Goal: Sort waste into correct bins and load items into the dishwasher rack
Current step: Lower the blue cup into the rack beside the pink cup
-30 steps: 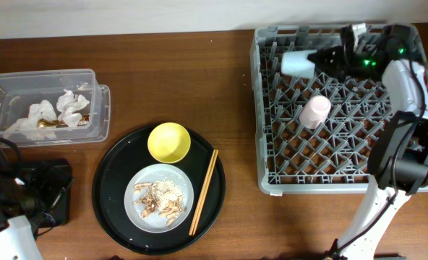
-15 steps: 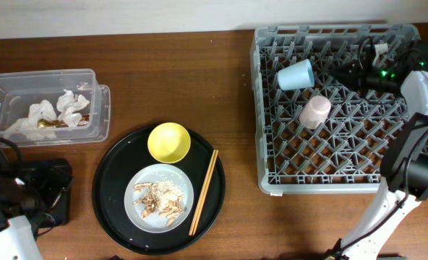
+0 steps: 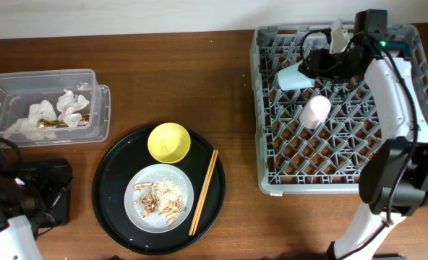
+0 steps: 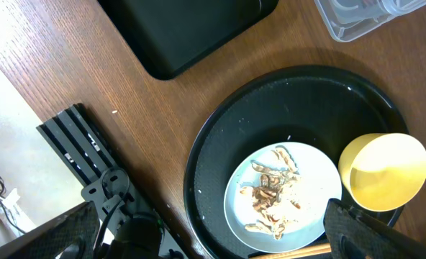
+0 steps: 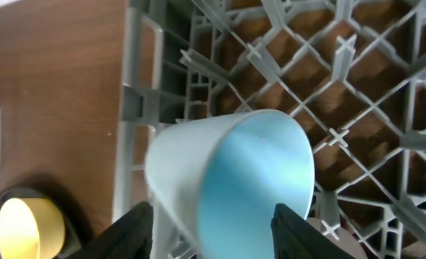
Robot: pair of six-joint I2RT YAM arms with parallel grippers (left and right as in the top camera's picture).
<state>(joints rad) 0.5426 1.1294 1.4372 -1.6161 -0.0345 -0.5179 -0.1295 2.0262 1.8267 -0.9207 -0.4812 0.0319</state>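
Wood-brown tabletop, pale wall along the far edge.

Light blue cup (image 3: 295,76) lies tilted on its side over the pegs near the far left corner of the dishwasher rack (image 3: 268,184). Right gripper (image 5: 216,216): jaws parted, one finger on either side of the cup. Whether a pad touches its wall I cannot tell. Small pink cup (image 3: 315,111) sits just beside it, toward the rack's middle.

Left gripper (image 4: 213,236) stands wide apart with nothing between its fingers, off to the left of the round black tray (image 3: 113,180). Tray carries the yellow bowl (image 3: 169,141), the chopsticks (image 3: 204,192) and the plate (image 3: 188,193) with food scraps (image 3: 160,198) on it. Tissues (image 3: 71,107) lie in the clear container (image 3: 11,90).

Risk, my judgement: the blue cup does not look seated on a peg. A finger brushing its rim on the way out could roll it against the pink cup. The plate, if loaded unscraped, would shed scraps into the rack.

Writing: none legible. No brand or label seen on anything.
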